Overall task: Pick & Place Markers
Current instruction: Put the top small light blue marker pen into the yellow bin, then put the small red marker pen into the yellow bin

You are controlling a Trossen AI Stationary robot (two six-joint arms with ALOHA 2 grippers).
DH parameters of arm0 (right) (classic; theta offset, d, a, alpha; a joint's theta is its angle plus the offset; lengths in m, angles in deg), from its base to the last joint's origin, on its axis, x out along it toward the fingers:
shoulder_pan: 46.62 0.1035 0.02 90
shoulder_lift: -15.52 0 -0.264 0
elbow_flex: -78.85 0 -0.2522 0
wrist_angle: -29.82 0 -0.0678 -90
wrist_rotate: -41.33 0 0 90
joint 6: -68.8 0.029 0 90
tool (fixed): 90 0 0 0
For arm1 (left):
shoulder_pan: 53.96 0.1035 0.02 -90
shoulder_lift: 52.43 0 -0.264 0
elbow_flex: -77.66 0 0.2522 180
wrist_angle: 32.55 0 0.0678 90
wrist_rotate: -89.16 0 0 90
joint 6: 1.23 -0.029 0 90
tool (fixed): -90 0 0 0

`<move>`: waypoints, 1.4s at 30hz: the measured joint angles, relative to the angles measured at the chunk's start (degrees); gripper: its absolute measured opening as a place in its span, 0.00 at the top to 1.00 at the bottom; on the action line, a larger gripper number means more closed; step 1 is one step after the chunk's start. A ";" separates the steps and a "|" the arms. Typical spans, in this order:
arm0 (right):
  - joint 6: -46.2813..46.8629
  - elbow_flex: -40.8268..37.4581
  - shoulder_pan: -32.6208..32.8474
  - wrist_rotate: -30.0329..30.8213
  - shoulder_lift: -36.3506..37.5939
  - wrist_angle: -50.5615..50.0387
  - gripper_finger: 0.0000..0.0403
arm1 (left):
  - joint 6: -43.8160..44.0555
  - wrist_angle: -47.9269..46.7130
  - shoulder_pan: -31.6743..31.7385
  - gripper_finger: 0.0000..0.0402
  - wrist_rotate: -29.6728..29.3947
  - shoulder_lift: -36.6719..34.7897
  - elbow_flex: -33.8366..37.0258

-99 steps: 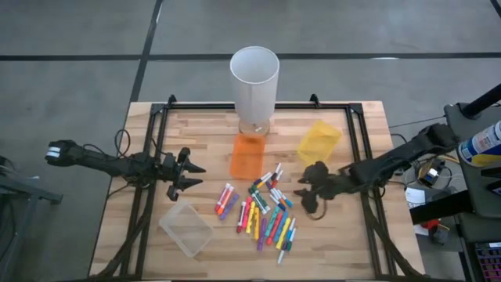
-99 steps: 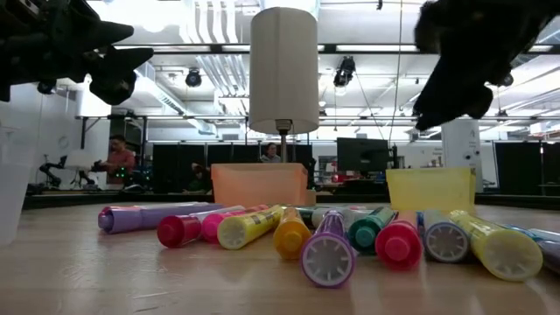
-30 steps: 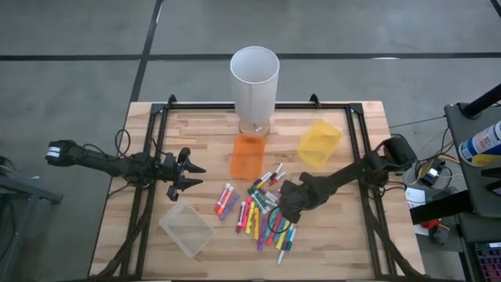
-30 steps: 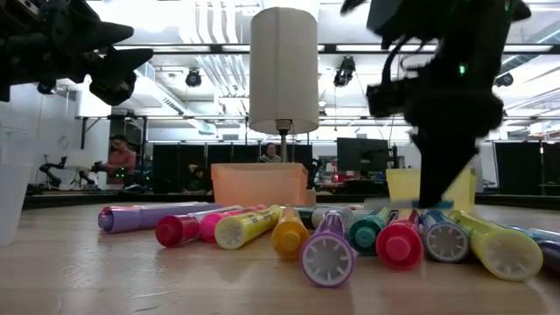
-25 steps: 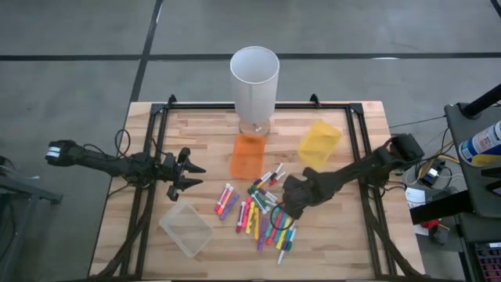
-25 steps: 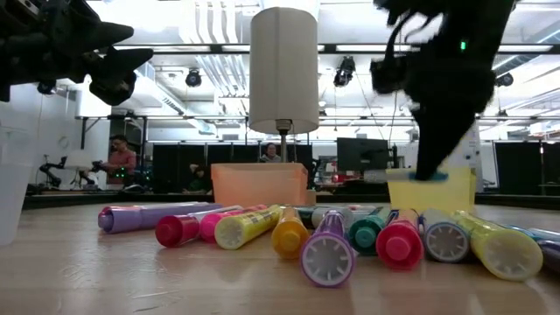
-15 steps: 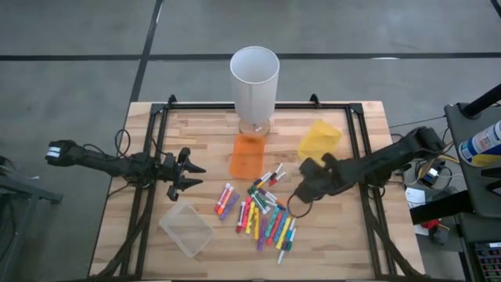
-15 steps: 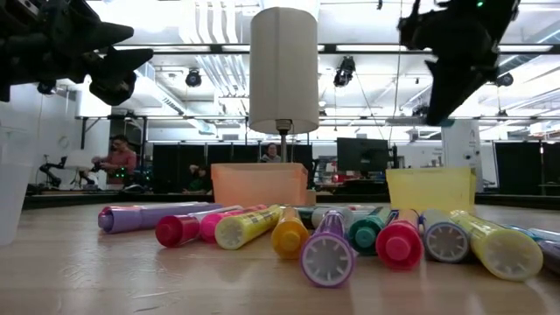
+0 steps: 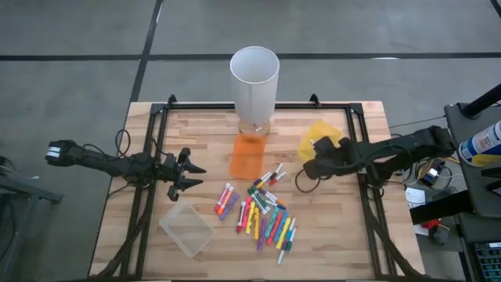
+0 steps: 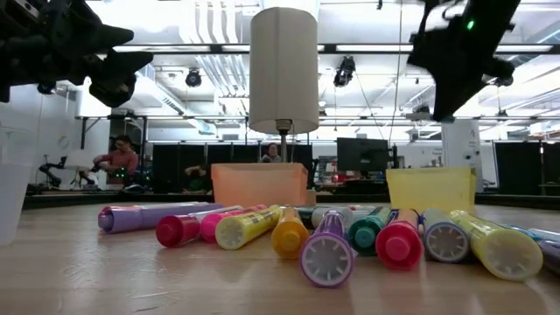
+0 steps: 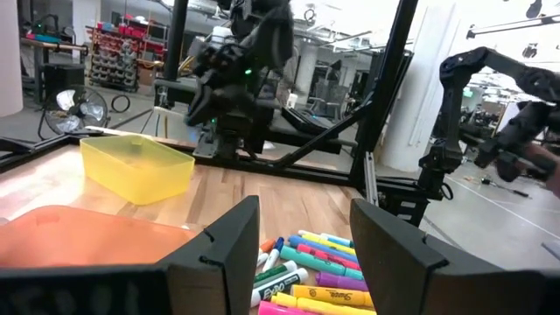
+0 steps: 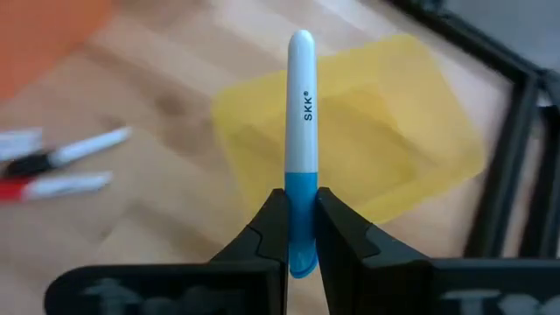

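At 3 o'clock, right gripper: fingers clamped on blue-and-white marker, over yellow bin.
Handling: probably light, stiff, slick; grip near the blue end.
Left gripper: fingers apart, idle.

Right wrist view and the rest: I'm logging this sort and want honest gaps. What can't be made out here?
- Yellow bin: the held marker covers part of its inside in the right wrist view, so contents are uncertain.
- Orange bin: low view shows only its wall.
- Marker pile: high view too small to count or read labels.
- Right hand: the grip is hidden from above.
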 joint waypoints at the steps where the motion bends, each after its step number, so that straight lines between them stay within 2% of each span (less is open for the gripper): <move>1: 0.03 -0.84 -1.01 0.66 -0.40 0.21 0.93 | 0.00 0.00 -0.01 0.57 -0.02 0.01 0.01; 9: -1.39 -7.08 -6.91 0.64 -1.37 5.86 0.93 | 0.01 -0.02 0.00 0.57 -0.02 0.01 -0.01; 19: -5.53 -12.24 -11.44 -3.09 -1.44 13.40 0.93 | 0.01 -0.02 0.00 0.57 -0.02 0.01 0.00; 23: -8.41 -14.22 -14.17 -6.79 -1.44 17.08 0.93 | 0.00 -0.02 -0.01 0.57 0.00 -0.01 0.00; 29: -9.56 -15.56 -16.13 -7.25 -1.44 18.05 0.92 | 0.00 -0.04 0.00 0.57 -0.02 0.01 0.01; 32: -9.66 -15.57 -16.30 -7.23 -1.44 18.14 0.85 | 0.02 -0.02 -0.01 0.57 -0.02 -0.01 0.01; 38: -9.74 -15.57 -16.28 -6.84 -1.44 18.16 0.64 | 0.01 -0.04 -0.01 0.57 -0.02 0.01 0.00; 42: -10.49 -15.57 -16.21 -5.81 -1.44 18.30 0.54 | 0.02 -0.04 -0.01 0.57 -0.02 0.01 0.01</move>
